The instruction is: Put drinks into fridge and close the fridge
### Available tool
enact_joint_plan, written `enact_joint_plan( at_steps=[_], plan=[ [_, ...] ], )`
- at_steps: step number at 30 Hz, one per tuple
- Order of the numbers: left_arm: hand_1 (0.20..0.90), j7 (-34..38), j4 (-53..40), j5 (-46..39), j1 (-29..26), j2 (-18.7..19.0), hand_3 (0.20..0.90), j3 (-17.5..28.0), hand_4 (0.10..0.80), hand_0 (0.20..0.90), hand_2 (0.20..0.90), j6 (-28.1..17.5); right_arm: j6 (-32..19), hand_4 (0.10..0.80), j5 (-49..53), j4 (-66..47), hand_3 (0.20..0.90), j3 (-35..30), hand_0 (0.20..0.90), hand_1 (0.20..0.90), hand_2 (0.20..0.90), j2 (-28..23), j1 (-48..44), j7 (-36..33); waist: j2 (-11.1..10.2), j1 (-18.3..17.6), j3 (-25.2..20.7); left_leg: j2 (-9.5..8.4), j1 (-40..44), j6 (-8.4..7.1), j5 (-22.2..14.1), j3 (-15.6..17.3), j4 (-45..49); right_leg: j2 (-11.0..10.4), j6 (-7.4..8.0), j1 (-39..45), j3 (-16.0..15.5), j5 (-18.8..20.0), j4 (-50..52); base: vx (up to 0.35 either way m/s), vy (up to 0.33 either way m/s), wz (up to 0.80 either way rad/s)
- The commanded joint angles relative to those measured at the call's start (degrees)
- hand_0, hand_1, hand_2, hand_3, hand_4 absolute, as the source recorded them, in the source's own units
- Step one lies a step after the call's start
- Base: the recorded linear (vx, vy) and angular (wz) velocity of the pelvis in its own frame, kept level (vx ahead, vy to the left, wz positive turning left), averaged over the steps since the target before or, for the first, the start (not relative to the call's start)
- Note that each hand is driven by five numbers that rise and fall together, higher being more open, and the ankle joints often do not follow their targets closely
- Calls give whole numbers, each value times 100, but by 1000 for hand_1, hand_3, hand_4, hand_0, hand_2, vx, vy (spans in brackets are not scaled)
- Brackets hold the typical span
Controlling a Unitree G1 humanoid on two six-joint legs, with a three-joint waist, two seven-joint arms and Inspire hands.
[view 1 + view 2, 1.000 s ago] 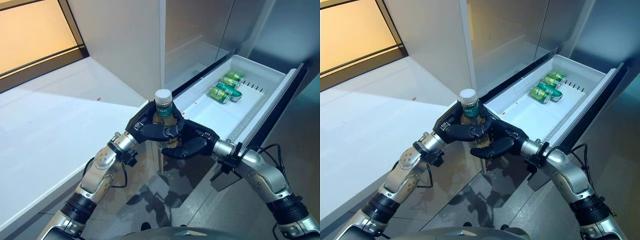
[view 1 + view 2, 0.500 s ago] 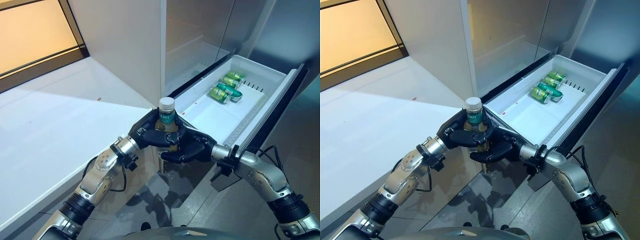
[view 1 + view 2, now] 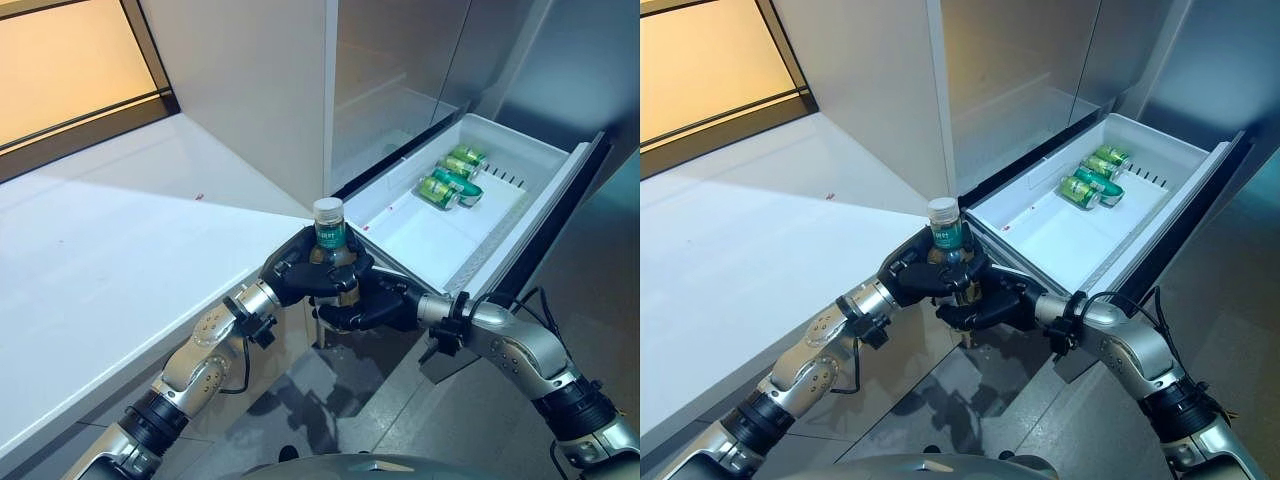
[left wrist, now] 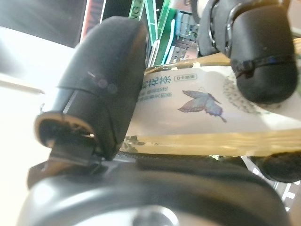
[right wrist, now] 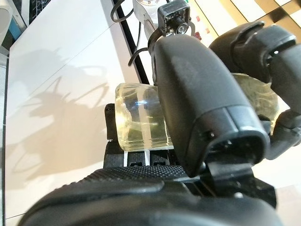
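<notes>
A clear bottle (image 3: 329, 238) with a white cap, a green neck band and pale tea stands upright in both hands, just off the near left corner of the open fridge drawer (image 3: 520, 215). My left hand (image 3: 298, 274) is curled round its upper body; the left wrist view shows the thumb (image 4: 108, 80) across the butterfly label (image 4: 197, 101). My right hand (image 3: 368, 306) is curled round its lower part; the right wrist view shows the bottle's base (image 5: 140, 120) in the palm.
Green cans (image 3: 450, 176) lie at the far end of the white drawer. The white counter (image 3: 110, 250) stretches to the left. The grey fridge front (image 3: 400, 60) rises behind the drawer. Dark glossy floor (image 3: 340, 400) lies below the hands.
Both hands have sunk a little with the bottle and drawn closer together round it. The drawer and the cans have not moved.
</notes>
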Motion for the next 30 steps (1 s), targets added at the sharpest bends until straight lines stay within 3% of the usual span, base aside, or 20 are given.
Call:
enact_joint_plan(
  at_steps=[1,5,7,14,21,27,30],
  plan=[
    [300,-712,-627,-1078,-1106,-1265,200,-308,100,300,300,-502,-126,100,1439,-494,200,752,300,300,300,913,-605,361,6,-12,-423,-177,51,166,-626,-51,105,193,311,-471,-19,-82,494,0,0,0],
    [300,-568,-583,-875,-1141,-1404,200,-464,100,300,300,-415,57,100,1790,-440,200,882,300,300,300,1088,-650,76,9,-18,-422,-187,61,182,-622,-62,100,200,305,-461,-8,-79,488,0,0,0],
    [900,-406,-493,-629,-1167,-1431,900,-542,800,900,900,-394,-64,100,1767,-376,200,918,300,300,300,1160,-662,-20,13,-26,-422,-186,69,185,-622,-59,97,200,307,-448,-2,-69,467,0,0,0],
    [900,-77,-230,273,-1207,-1323,900,-509,800,900,900,-610,-739,100,1648,-319,200,633,300,300,300,1157,-890,-789,24,-25,-427,-194,49,190,-633,-45,141,193,306,-438,0,-56,443,0,0,0],
    [900,292,-119,1050,-1339,-1177,900,-445,800,900,900,-1342,-1298,100,1396,-78,200,89,300,300,300,968,-1399,-1751,11,-23,-431,-198,59,191,-666,-42,154,199,290,-433,10,-62,447,0,0,0],
    [900,1125,-315,2260,-1496,-990,900,-224,800,900,900,-2189,-1485,100,1117,182,200,-507,300,300,300,693,-1896,-2707,-47,13,-422,-206,56,193,-712,-94,164,210,264,-432,2,-95,482,0,0,0],
    [900,1325,-360,2391,-1539,-965,900,-157,800,900,900,-2246,-1605,100,1023,270,200,-663,300,300,300,616,-2047,-2990,-69,21,-425,-206,13,189,-686,-102,174,215,251,-471,2,-57,485,0,0,0]
  ],
)
